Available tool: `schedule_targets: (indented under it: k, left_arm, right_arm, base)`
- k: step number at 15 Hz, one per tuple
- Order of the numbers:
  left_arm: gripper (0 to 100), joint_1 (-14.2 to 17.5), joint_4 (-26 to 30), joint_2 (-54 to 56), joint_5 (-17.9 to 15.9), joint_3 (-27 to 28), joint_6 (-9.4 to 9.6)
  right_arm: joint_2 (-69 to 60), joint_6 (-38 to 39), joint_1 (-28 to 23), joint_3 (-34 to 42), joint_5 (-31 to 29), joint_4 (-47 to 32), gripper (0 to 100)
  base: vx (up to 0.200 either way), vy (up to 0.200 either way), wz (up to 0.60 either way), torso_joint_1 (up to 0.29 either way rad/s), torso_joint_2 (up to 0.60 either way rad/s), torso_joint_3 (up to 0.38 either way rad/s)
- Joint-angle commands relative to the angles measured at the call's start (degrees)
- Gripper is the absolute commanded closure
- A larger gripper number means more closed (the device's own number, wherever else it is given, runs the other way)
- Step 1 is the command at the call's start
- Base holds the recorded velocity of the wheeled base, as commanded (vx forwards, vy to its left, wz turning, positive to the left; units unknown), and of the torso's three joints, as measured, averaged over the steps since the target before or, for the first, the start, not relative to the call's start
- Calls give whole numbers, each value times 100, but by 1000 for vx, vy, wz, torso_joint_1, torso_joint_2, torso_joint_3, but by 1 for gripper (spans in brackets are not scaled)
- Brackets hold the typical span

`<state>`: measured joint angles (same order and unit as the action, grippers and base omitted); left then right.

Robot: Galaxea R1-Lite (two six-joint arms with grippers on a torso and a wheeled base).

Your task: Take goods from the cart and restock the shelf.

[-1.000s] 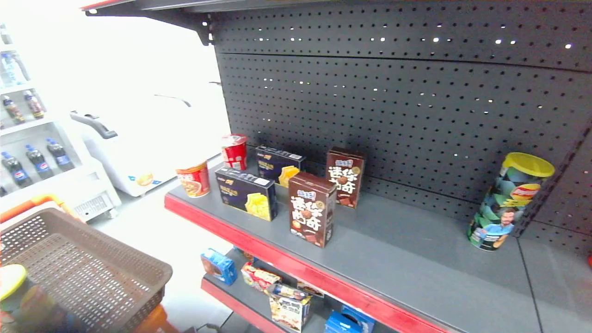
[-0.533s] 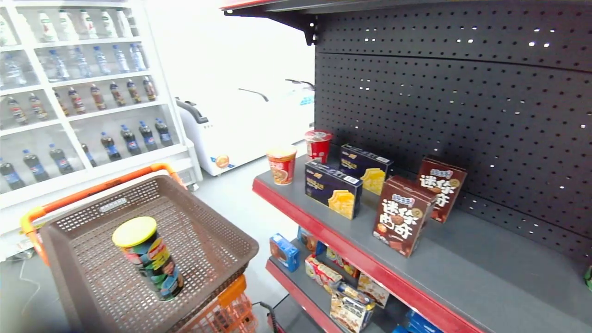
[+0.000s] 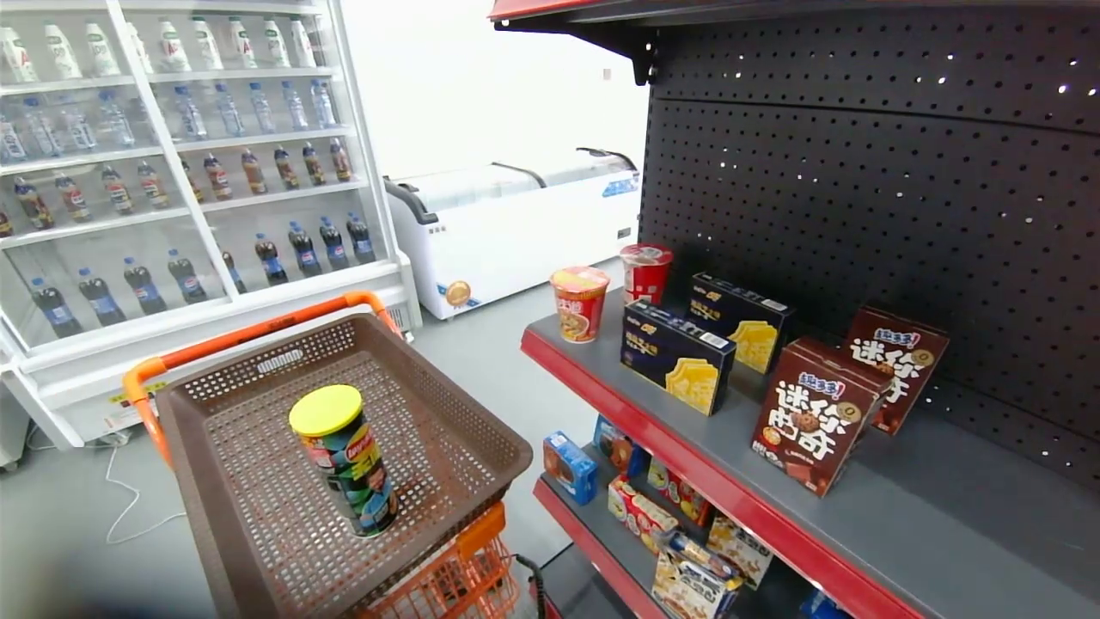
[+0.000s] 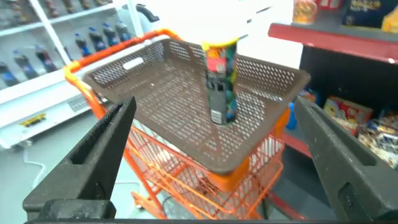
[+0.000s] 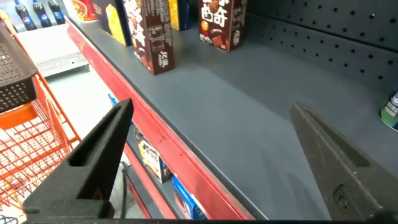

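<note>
A chip can (image 3: 344, 460) with a yellow lid stands upright in the brown cart basket (image 3: 464, 430), which has an orange handle. In the left wrist view my left gripper (image 4: 216, 107) hangs open in front of the basket (image 4: 155, 106), with the can (image 4: 221, 81) ahead between its fingers (image 4: 99, 155) and apart from them. My right gripper (image 5: 211, 107) is open over the bare grey shelf board (image 5: 249, 124), holding nothing. On the shelf (image 3: 902, 507) stand two cup noodles (image 3: 580, 303), two dark blue boxes (image 3: 676, 354) and two brown boxes (image 3: 812, 415).
A lower shelf (image 3: 601, 524) under the red edge holds several snack packs. Beyond the cart are a glass-door drinks fridge (image 3: 172, 172) and a white chest freezer (image 3: 516, 223). Another can's edge (image 5: 392, 109) shows at the far end of the shelf board.
The head camera has swung left, from the shelf to the cart, so the whole picture shifted. The can in the basket came into view. Nothing else visibly moved.
</note>
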<state>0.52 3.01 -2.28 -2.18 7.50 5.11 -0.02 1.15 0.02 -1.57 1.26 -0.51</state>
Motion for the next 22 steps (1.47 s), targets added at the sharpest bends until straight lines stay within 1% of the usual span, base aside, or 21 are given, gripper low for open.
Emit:
schedule_targets:
  k: [1,2,3,4,5,6,7,8,9,10,12,13,15,16,18,19,20,21,22]
  left_arm:
    - [0,35,253,-2338,368,1606,52]
    - [0,53,288,-2734,332,1896,61]
    - [0,35,358,-2936,332,2063,61]
    - [0,53,569,-3358,350,2274,78]
    - [0,-395,789,-3894,403,2467,43]
    - [0,-483,762,-4290,332,2449,-36]
    - [0,-483,701,-4536,280,2423,-150]
    - [0,-483,507,-4914,262,2309,-265]
    - [0,-474,-108,-5371,253,2045,-432]
    - [0,-483,-793,-5713,245,1720,-537]
    - [0,-466,-2762,-6540,253,674,-476]
    - [0,-474,-3667,-6830,236,164,-484]
    - [0,-474,-5047,-7621,227,-600,-520]
    - [0,-457,-5425,-7955,227,-706,-572]
    - [0,-422,-5829,-8438,227,-715,-599]
    - [0,-255,-6199,-8974,218,-653,-581]
    - [0,-79,-6506,-9370,218,-512,-581]
    - [0,-17,-6638,-9660,209,-337,-572]
    - [0,79,-6647,-9959,174,-108,-564]
  right_arm:
    - [2,0,-2,-1,6,-2,0]
    - [2,0,6,-1,6,-2,0]
    - [2,0,-2,-1,6,-2,0]
    - [2,0,6,-1,6,-2,0]
    - [2,0,-2,-1,6,-2,0]
    - [2,0,6,-1,6,-2,0]
    - [2,0,6,-1,-3,-2,0]
    - [2,0,-2,-1,-3,-2,0]
    - [2,0,-2,-1,6,-2,0]
    - [2,0,-2,-1,-3,-2,0]
    - [2,0,-2,-1,-3,-2,0]
    - [2,0,6,-1,-3,-2,0]
    - [2,0,6,-1,-3,-2,0]
    - [2,0,-2,-1,-3,-2,0]
    - [2,0,6,-1,6,-2,0]
    - [2,0,-2,-1,6,-2,0]
    - [2,0,6,-1,-3,-2,0]
    - [2,0,-2,-1,6,-2,0]
    - [2,0,6,-1,-3,-2,0]
  base:
    - [0,0,0,0,0,0]
    - [0,0,0,0,0,0]
    - [0,0,0,0,0,0]
    - [0,0,0,0,0,0]
    - [0,0,0,0,0,0]
    - [0,0,0,0,0,0]
    - [0,0,0,0,0,0]
    - [0,0,0,0,0,0]
    - [0,0,0,0,0,0]
    - [0,0,0,0,0,0]
    - [0,0,0,0,0,0]
    - [0,0,0,0,0,0]
    - [0,0,0,0,0,0]
    - [0,0,0,0,0,0]
    - [0,0,0,0,0,0]
    - [0,0,0,0,0,0]
    - [0,0,0,0,0,0]
    - [0,0,0,0,0,0]
    - [0,0,0,0,0,0]
